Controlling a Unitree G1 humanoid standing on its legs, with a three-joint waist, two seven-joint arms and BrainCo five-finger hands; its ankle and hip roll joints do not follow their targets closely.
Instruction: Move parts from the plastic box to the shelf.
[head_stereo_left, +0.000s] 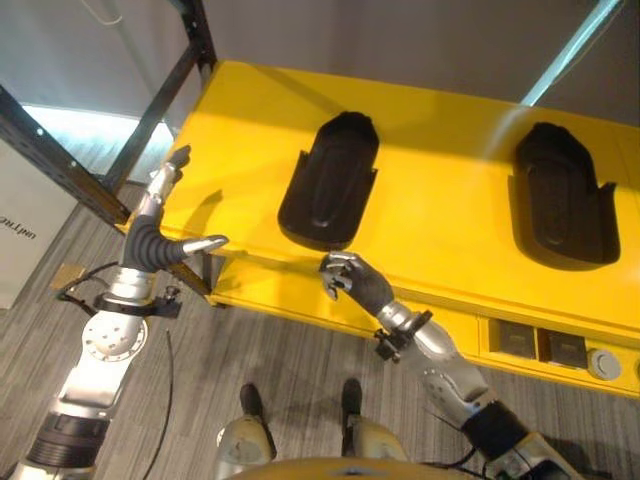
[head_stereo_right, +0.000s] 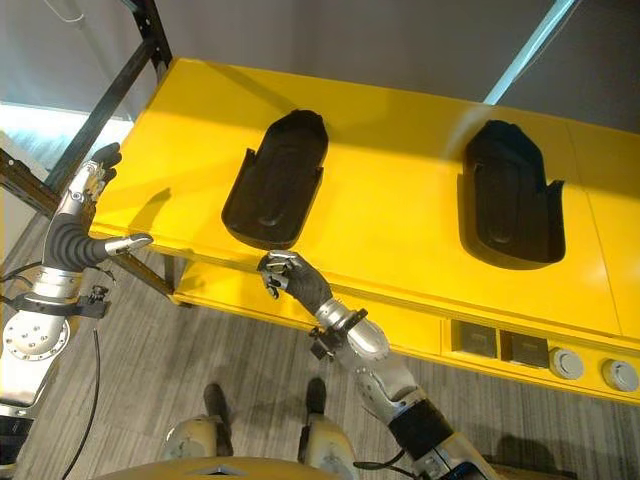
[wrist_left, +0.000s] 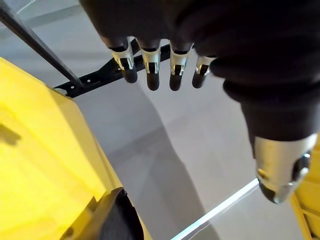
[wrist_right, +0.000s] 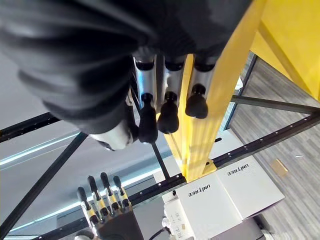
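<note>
Yellow sheet-metal shelf (head_stereo_left: 440, 230) with a black steel frame fills the upper part of the head views, and two black moulded plastic parts lie flat on it, well apart: the left-hand part (head_stereo_left: 330, 180) towards ten o'clock of the shelf's middle, the right-hand part (head_stereo_left: 562, 196) out at three o'clock. Both lie lengthwise across the shelf with bare yellow between them, probably so each can be set down and picked up without knocking the other. The right hand (head_stereo_left: 352, 282) hangs at the shelf's front edge, just at six o'clock of the left-hand part, fingers loosely curled and holding nothing. The left hand (head_stereo_left: 160, 215) is raised at the shelf's nine o'clock end beside the frame post, fingers straight, thumb spread, also holding nothing, likely kept clear of the work.
</note>
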